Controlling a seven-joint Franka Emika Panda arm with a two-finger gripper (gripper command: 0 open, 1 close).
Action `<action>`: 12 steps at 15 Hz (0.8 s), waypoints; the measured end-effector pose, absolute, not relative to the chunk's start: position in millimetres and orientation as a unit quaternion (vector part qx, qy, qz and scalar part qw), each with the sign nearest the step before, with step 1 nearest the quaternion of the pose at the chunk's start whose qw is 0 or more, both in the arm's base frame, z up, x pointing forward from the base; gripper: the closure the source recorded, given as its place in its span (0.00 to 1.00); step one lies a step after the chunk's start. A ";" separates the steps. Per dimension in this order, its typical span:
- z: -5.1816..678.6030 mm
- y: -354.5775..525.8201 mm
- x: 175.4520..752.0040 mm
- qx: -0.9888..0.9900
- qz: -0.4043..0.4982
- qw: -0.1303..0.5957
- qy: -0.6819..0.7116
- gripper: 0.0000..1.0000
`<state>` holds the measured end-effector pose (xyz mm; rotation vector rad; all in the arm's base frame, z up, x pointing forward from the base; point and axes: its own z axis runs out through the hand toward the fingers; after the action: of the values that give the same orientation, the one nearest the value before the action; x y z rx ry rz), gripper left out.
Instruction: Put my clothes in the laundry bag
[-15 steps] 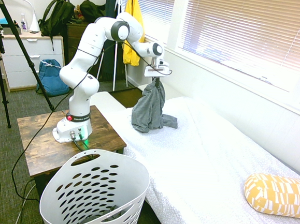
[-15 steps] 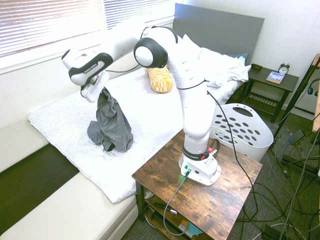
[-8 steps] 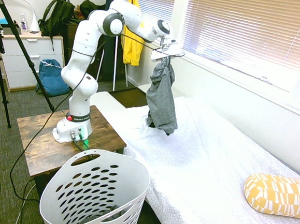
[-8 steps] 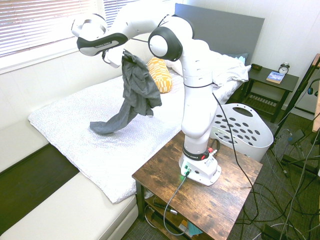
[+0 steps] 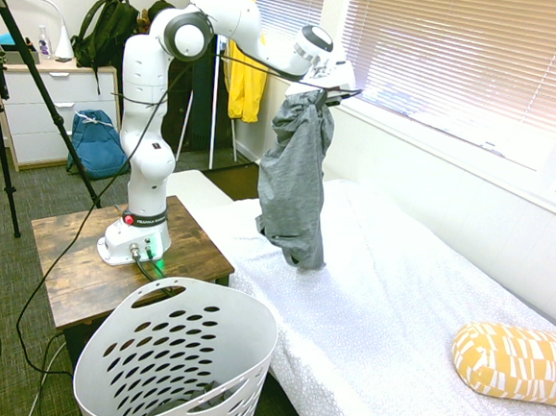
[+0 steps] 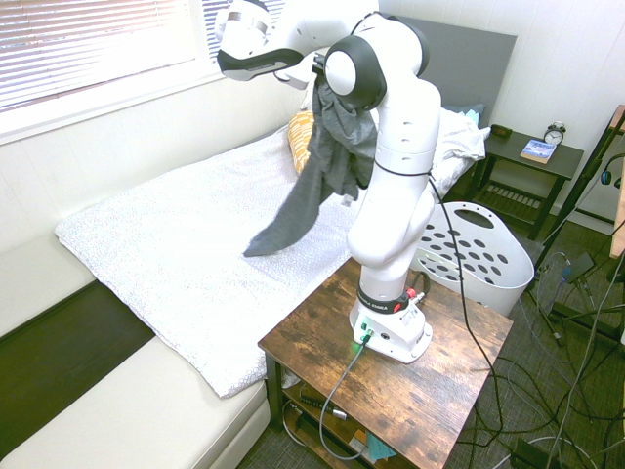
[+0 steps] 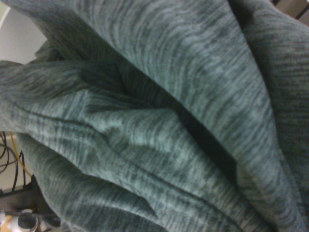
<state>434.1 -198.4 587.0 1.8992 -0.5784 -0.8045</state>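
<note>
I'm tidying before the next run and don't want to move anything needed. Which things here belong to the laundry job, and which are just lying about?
Job: grey garment, hanging from the shut gripper; white laundry basket.

Lying about: yellow pillow, yellow garment, blue backpack, alarm clock.

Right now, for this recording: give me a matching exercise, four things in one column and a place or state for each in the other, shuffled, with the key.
Things
1. grey shirt
2. white basket
3. yellow pillow
4. hand

Places or states
A. lying on the bed near the headboard
B. shut on fabric, raised above the bed
C. hanging in the air, lowest fold at the bedspread
D. standing on the floor beside the wooden table

Pairs: 1-C, 2-D, 3-A, 4-B
</note>
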 end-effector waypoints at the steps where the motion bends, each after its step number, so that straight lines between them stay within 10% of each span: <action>1: 585.4 -211.4 416.9 0.772 -0.347 0.477 -0.239 1.00; 12: 455.3 -335.2 213.3 0.687 -0.506 0.440 -0.281 1.00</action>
<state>213.3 -335.2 455.3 1.7060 -0.6975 -1.2564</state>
